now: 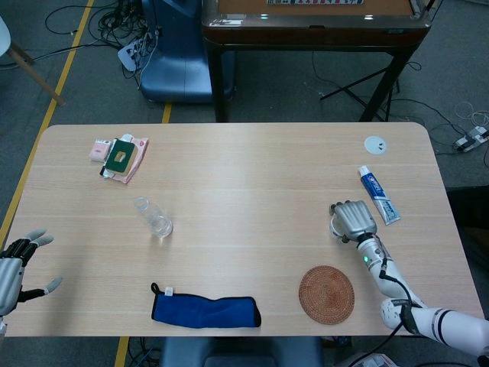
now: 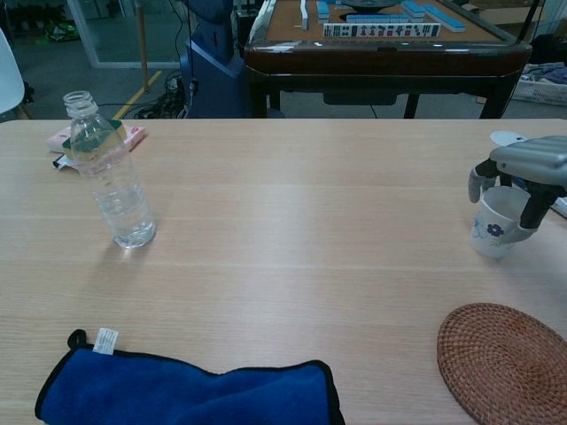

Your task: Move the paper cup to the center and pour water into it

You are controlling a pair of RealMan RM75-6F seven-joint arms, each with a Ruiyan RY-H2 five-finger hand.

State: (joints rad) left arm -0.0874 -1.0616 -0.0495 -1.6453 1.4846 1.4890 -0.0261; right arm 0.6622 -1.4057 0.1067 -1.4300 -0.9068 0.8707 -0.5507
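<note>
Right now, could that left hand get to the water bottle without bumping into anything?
Probably yes. The left hand hangs open at the table edge, and only bare tabletop lies between it and the water bottle; the blue cloth sits off to the side.

Bare tabletop (image 1: 252, 199) separates the water bottle (image 1: 153, 217) from the paper cup (image 2: 498, 223).
</note>
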